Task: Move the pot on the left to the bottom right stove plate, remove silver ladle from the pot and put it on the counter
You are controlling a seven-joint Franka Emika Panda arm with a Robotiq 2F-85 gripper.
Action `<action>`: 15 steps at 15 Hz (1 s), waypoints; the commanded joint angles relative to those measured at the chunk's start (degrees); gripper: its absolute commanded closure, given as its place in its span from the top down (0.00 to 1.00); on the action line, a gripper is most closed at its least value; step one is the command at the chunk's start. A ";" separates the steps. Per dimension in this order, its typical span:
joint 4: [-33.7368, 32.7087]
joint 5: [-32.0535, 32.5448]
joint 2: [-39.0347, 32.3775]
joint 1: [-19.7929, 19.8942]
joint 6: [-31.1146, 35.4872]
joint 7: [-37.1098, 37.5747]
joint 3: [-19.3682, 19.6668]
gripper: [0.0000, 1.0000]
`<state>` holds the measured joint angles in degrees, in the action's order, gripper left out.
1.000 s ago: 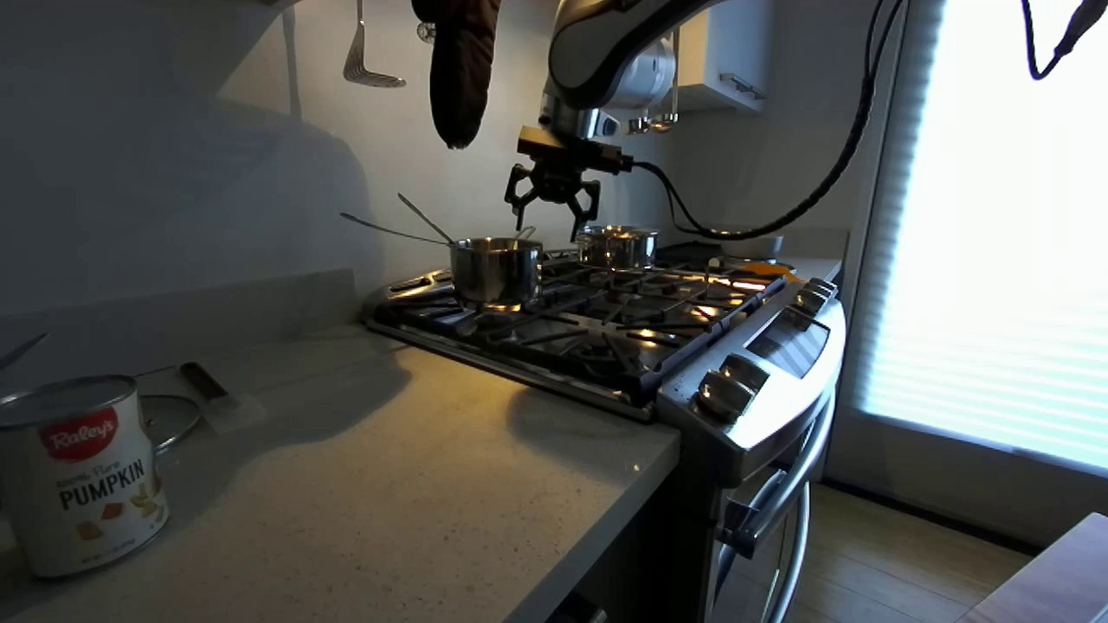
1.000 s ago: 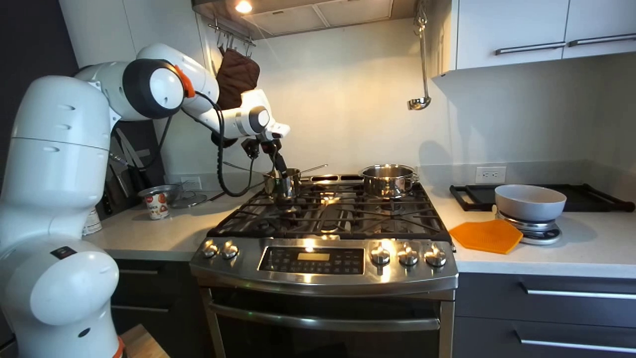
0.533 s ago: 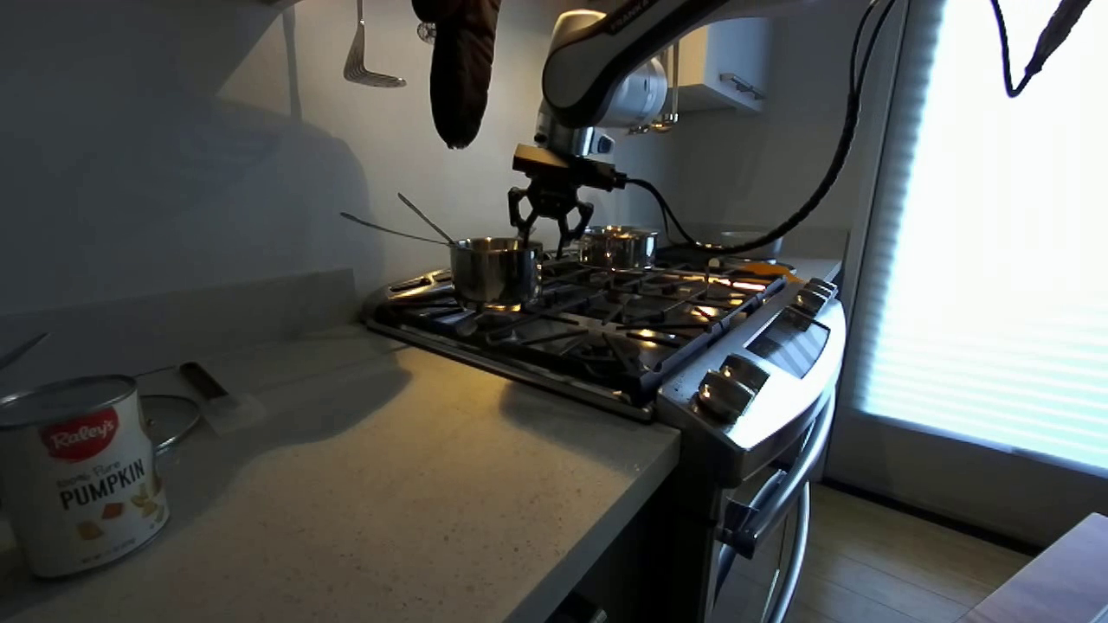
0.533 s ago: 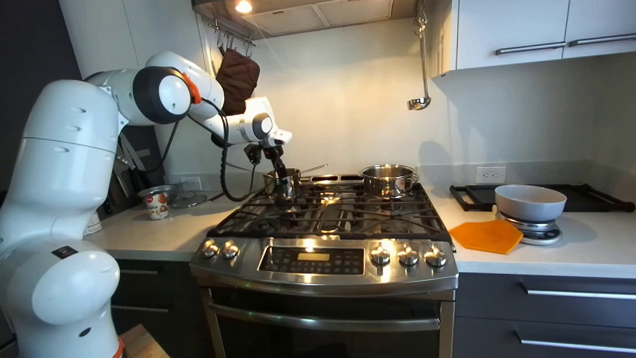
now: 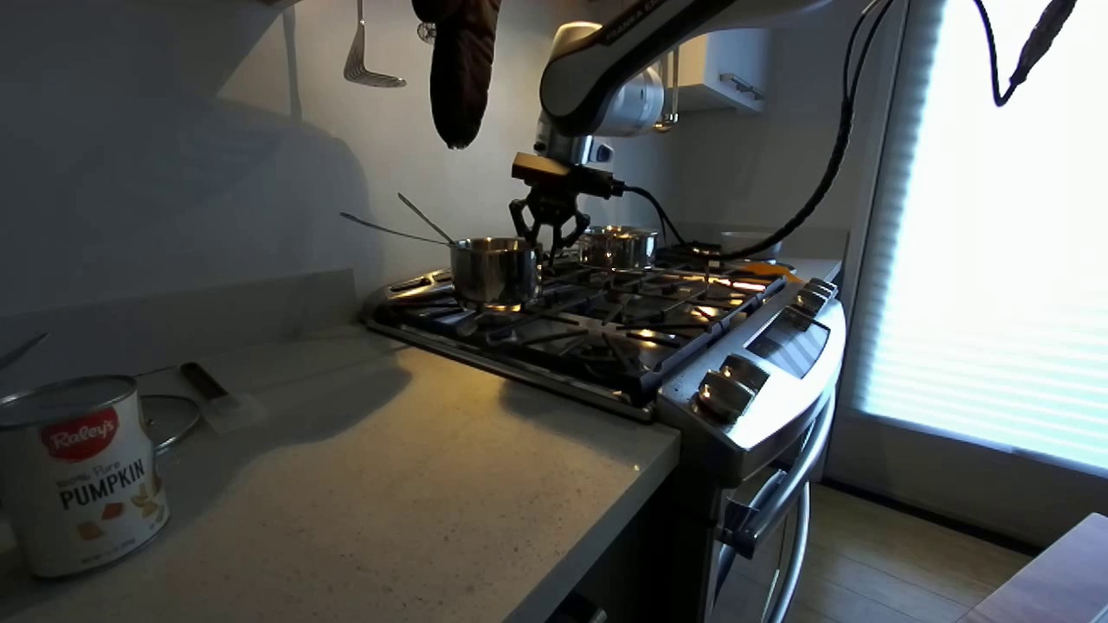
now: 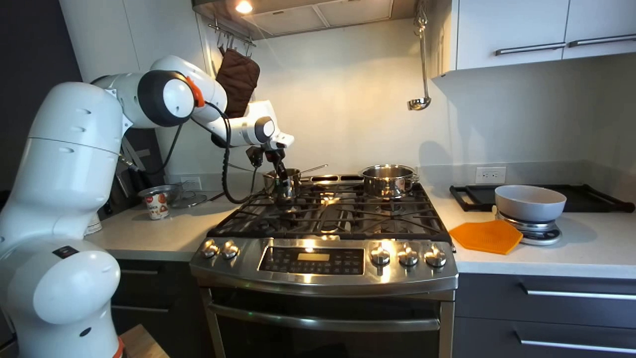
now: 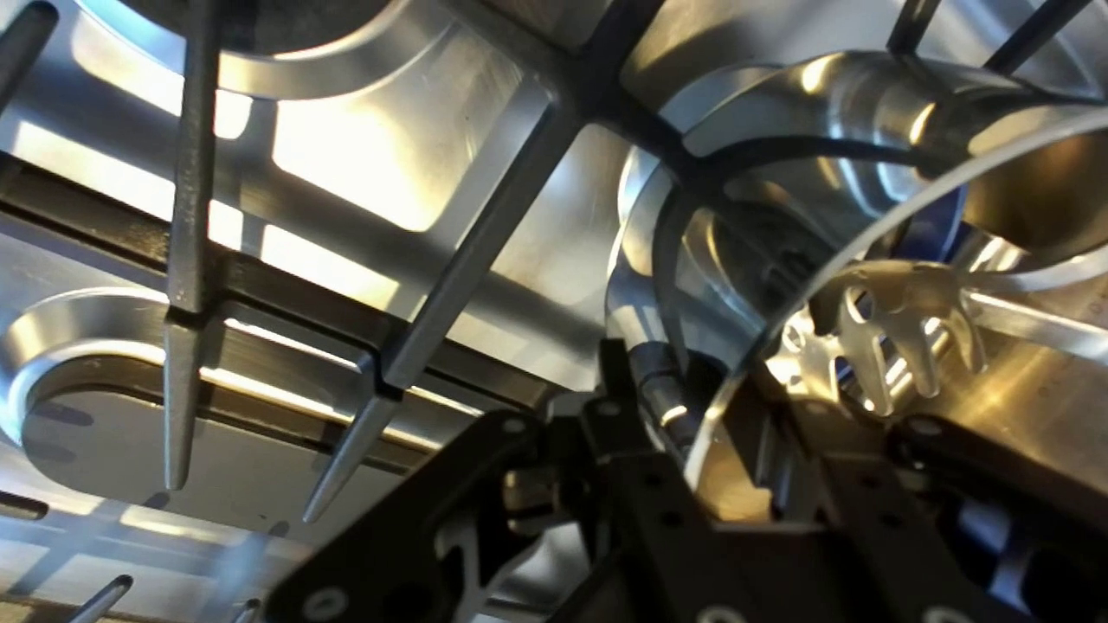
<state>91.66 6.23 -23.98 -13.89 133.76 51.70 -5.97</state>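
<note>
The left pot (image 5: 495, 275) is shiny steel and stands on the back left burner in both exterior views. Straddling its rim is my gripper (image 5: 542, 248), seen in the wrist view with one finger outside the wall (image 7: 615, 368) and one inside; gaps show between rim and fingers. A slotted silver utensil (image 7: 874, 337) lies in the pot; whether this is the ladle I cannot tell. Thin handles (image 5: 424, 216) rise out of the pot. Nothing stands on the bottom right stove plate (image 6: 392, 224). The counter (image 5: 433, 467) lies beside the stove.
A second steel pot (image 6: 388, 181) sits on the back right burner. Right of the stove are an orange mat (image 6: 486, 236), a bowl (image 6: 529, 203) on a scale and a black tray (image 6: 591, 196). A pumpkin can (image 5: 86, 476) and an oven mitt (image 5: 465, 78) are at left.
My gripper has come down over the rim of the left pot, and its jaws have drawn closer together. The pots and utensils have not moved.
</note>
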 commanded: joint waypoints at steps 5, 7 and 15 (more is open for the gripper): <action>-0.63 -2.18 -0.71 -0.94 -0.82 -0.84 0.95 0.01; -0.49 -2.26 -0.58 -0.88 -1.19 -0.84 1.10 0.00; 1.16 -3.59 1.67 0.01 -0.75 -1.78 0.96 0.02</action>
<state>91.50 5.11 -24.29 -14.09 133.39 51.47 -5.52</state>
